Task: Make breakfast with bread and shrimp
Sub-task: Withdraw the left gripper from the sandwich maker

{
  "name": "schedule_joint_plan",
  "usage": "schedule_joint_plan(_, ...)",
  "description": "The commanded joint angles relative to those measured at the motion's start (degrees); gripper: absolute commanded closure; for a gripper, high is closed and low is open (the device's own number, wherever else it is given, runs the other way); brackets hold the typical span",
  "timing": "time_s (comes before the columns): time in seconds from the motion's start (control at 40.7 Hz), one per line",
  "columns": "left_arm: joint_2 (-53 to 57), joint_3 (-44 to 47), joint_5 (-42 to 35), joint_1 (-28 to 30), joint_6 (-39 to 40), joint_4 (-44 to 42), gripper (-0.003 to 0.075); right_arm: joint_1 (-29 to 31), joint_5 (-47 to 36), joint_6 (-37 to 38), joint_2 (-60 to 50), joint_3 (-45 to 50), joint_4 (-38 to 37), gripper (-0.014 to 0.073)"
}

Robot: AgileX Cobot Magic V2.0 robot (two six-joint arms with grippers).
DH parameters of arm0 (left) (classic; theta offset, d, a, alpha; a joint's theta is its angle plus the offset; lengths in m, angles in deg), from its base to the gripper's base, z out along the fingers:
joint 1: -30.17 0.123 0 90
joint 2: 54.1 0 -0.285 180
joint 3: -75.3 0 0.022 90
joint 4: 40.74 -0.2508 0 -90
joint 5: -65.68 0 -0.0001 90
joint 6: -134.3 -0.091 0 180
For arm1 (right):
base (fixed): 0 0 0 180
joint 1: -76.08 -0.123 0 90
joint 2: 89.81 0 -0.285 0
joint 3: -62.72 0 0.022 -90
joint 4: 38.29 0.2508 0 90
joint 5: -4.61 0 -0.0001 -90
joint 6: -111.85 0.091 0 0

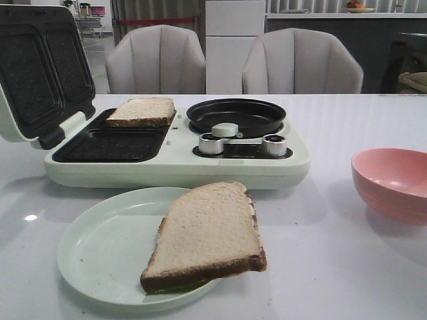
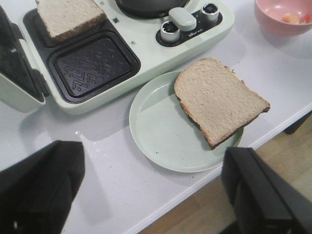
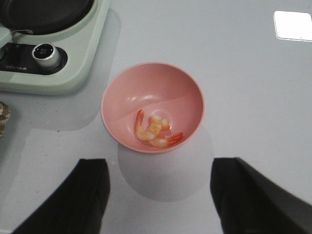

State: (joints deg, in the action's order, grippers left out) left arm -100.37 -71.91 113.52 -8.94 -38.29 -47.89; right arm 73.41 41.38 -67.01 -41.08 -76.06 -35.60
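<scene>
Bread is half dealt with: one slice [image 1: 141,111] already lies in the far well of the open sandwich maker [image 1: 177,160], while the second slice [image 1: 208,237] rests on the pale green plate [image 1: 93,250], overhanging its rim at about 4 o'clock. The near well [image 1: 110,145] is bare, so the step in hand looks like loading the cooker, with the shrimp [image 3: 154,130] untouched. The left claw [image 2: 156,190] hangs spread above the tabletop [image 1: 320,253] just short of the plate; the right claw [image 3: 158,195] hangs spread just short of the pink bowl [image 3: 152,107], neither pinching anything. Next (my guess) either claw descends, and the overhanging crust offers the easier grip. Only the right wrist view shows the shrimp plainly; the front view sees just the bowl's side, and neither claw.
</scene>
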Motion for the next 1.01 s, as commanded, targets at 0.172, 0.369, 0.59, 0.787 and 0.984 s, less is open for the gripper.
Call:
schedule_joint_plan(0.172,12.5,6.7,-6.0,-0.4,0.1,0.2,0.0106,0.3,-3.7,-0.3,0.1,-1.9,-0.5,0.0045)
schedule_joint_plan(0.369,14.7,7.4,-5.8,-0.4,0.1,-0.1,0.0106,0.3,-3.7,-0.3,0.1,-1.9,-0.5,0.0045)
schedule_joint_plan(0.59,14.7,7.4,-5.9,-0.4,0.1,-0.1,0.0106,0.3,-5.5,-0.3,0.1,-1.9,0.8,0.0045)
schedule_joint_plan(0.787,14.7,7.4,-5.9,-0.4,0.1,-0.1,0.0106,-0.2,-0.9,-0.8,1.1,-2.0,8.6,0.0047)
schedule_joint_plan(0.984,14.5,7.4,-5.9,-0.4,0.1,-0.1,0.0106,-5.5,4.7,-13.7,9.3,-2.2,26.5,0.0048)
